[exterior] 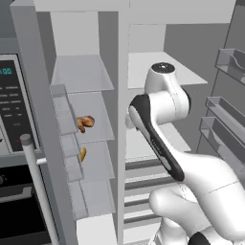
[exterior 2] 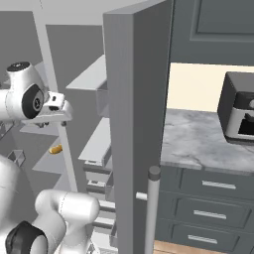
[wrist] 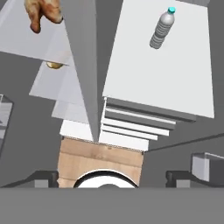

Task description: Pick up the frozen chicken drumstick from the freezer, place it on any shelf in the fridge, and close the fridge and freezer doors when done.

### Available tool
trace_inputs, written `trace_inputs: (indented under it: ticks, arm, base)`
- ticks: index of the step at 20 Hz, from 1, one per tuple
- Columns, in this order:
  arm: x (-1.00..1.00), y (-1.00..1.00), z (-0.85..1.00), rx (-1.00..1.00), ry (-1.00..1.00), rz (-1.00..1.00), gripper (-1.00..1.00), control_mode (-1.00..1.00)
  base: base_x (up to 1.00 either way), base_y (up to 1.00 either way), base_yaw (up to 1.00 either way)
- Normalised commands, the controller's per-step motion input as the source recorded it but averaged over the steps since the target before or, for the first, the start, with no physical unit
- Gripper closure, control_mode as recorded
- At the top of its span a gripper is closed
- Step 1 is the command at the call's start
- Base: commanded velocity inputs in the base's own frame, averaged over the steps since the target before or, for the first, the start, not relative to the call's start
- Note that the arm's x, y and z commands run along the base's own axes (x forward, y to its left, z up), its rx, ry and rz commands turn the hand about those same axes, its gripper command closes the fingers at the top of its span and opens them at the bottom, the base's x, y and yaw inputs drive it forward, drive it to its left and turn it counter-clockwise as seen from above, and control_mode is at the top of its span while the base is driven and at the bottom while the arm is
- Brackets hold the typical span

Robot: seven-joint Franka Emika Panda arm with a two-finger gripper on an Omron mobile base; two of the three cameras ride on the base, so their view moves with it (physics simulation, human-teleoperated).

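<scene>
Fingertips point(wrist: 43, 177) spread wide, holding nothing; I see the drumstick point(wrist: 43, 11) at eleven o'clock, unpicked, both doors open.

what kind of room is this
A rendered kitchen, most likely: an open fridge-freezer with a drumstick on a freezer shelf and a water bottle on a fridge shelf, an oven beside it, and a marble counter.

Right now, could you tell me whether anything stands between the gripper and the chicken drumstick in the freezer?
Nothing visible blocks it. The chicken drumstick lies uncovered on a freezer shelf, with both doors open. The grey divider between the compartments stands just beside that path, and the gripper has empty jaws.
</scene>
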Motion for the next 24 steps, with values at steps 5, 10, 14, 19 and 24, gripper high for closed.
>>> trace_inputs:
  ticks: [5, 10, 14, 19, 24]
  arm:
    - [0.24, 1.00, -0.08, -0.03, 0.09, 0.08, -1.00, -1.00]
    - [0.51, 1.00, -0.29, 0.00, 0.14, 0.06, -1.00, -1.00]
    - [0.34, 0.92, -0.30, -0.04, 0.04, 0.02, -1.00, -1.00]
    - [0.18, 0.34, -0.16, -0.03, 0.00, 0.00, -1.00, -1.00]
    - [0.00, 0.35, -0.21, 0.00, -0.04, 0.00, -1.00, -1.00]
  base:
    - [0.00, 0.00, 0.00]
    - [0.00, 0.00, 0.00]
    - [0.00, 0.00, 0.00]
    - [0.00, 0.00, 0.00]
    - [0.00, 0.00, 0.00]
